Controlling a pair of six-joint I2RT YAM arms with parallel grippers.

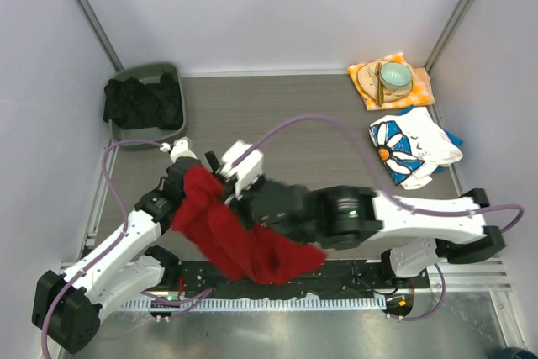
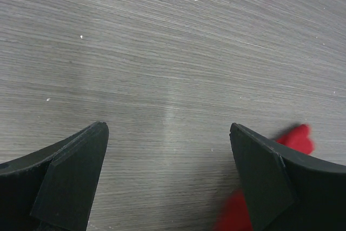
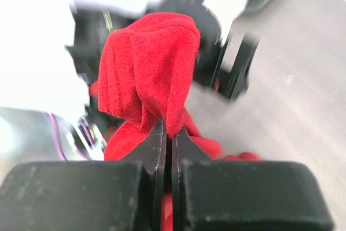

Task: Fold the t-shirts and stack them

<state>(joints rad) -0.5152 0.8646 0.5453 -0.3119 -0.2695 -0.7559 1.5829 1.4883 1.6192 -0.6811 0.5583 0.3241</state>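
Red t-shirt: the red t-shirt (image 1: 244, 241) hangs bunched over the near middle of the table (image 1: 303, 98), and it is lifted at its far left end.
Right pincer: the right pincer (image 3: 167, 136) is closed tight on a fold of the red cloth. A hump of cloth stands up just above the fingertips.
Left pincer: the left pincer (image 2: 167, 129) stands wide apart and holds nothing. Between its fingers mostly bare table shows, with a bit of red cloth at the lower right.
Key relation: the red cloth shows on both sides of the left pincer's right finger, partly between the fingers. To take a second hold, I judge that this pincer must go to its right.
Long axis: in the top view the cloth runs from the far left, at the pincers, to the near right, and it ends over the base rail (image 1: 353, 282).
Nearer arm: the left arm is the free one, and the cloth is just beside it.
Daisy t-shirt: the daisy t-shirt (image 1: 412, 150) lies crumpled at the far right, well apart from both pincers. It is just near of the orange cloth (image 1: 423, 90) with the bowl (image 1: 395, 77).
Hidden: collar, sleeves and hem of the red t-shirt cannot be told apart. I cannot tell if its low end touches anything. The cloth covers part of the left arm in the top view. The background of the right wrist view is blurred.
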